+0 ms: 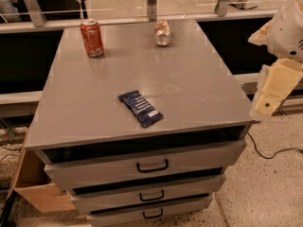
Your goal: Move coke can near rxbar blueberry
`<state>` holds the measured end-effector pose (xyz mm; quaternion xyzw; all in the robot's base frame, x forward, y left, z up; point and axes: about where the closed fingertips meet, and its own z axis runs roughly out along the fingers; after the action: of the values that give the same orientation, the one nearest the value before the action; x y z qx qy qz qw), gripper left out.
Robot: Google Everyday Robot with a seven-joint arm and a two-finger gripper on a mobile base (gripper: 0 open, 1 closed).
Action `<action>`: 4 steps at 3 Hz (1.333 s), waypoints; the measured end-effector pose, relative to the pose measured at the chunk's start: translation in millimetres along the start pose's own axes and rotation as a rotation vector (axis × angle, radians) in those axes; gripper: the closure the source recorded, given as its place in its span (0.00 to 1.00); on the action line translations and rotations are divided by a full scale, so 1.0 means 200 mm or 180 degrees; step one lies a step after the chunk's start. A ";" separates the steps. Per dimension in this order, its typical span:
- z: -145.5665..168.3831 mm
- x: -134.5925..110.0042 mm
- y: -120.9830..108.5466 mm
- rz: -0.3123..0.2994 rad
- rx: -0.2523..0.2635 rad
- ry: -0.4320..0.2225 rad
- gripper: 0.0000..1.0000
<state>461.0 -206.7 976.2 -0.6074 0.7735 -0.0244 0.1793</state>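
Red-orange coke can w/ silver top is being seen upright, back-left on grey cabinet, well apart from flat dark-blue rxbar blueberry. Cream gripper is being held off the right edge, fully open.

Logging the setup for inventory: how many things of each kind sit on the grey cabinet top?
Soda cans: 2 (coke can, silvery can)
Snack bars: 1 (rxbar blueberry)
Total: 3
The gripper hangs beside the cabinet's right edge, apart from all three.
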 end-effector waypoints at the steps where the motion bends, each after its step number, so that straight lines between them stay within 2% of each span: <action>1: 0.13 -0.24 -0.20 -0.0052 0.0063 -0.0359 0.00; 2: 0.26 -0.55 -0.41 -0.0152 0.0211 -0.0722 0.00; 3: 0.41 -0.86 -0.63 -0.0144 0.0355 -0.1136 0.00; 4: 0.41 -0.86 -0.63 -0.0143 0.0355 -0.1137 0.00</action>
<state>637.0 -61.6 974.6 -0.6084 0.7130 0.0370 0.3465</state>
